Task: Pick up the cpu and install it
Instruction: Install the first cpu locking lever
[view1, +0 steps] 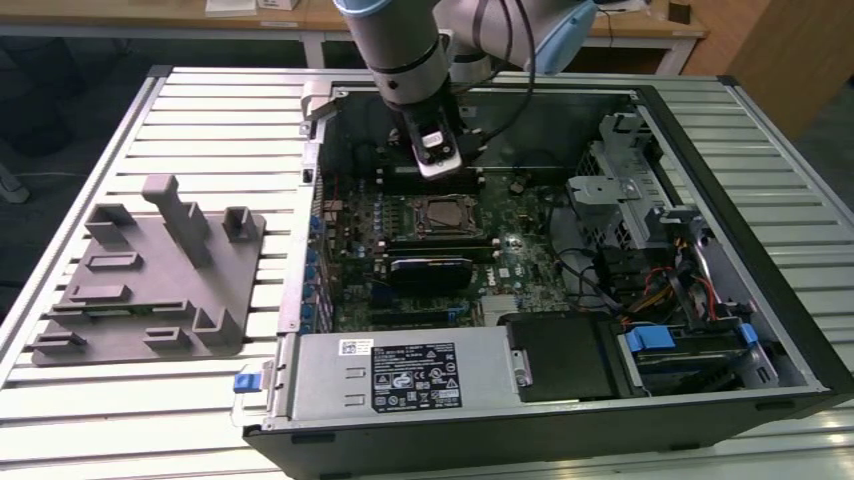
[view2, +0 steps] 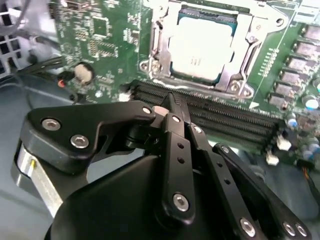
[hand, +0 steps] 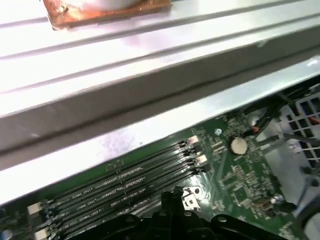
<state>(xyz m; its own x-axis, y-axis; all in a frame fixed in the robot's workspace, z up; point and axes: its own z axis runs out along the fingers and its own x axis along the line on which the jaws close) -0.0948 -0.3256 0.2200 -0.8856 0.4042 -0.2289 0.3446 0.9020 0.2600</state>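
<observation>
From my seat the cpu (view2: 202, 47) already sits in its socket (view2: 165, 60) on the motherboard (view2: 95, 45), silver lid up, with the metal frame around it. In the exterior view that's the square socket (view1: 442, 215) mid-board inside the open PC case (view1: 747, 400).

The gripper (view2: 170, 107) hangs just off the socket, over the black memory slots (view2: 225, 120); its fingers (view2: 172, 102) are pressed together at the tips, holding nothing.

My worry: the tips are so close to the slots and socket frame that any drift down could scrape the board or clip a latch. I also can't tell if the chip is fully seated or the frame locked.

Writing: there's a white label on the power supply (view1: 400, 375) and tiny print along the slots (hand: 115, 192), but I won't try reading either. The grey fixture tray (view1: 147, 290) on the desk (view1: 80, 420) to the exterior view's left is blank.
</observation>
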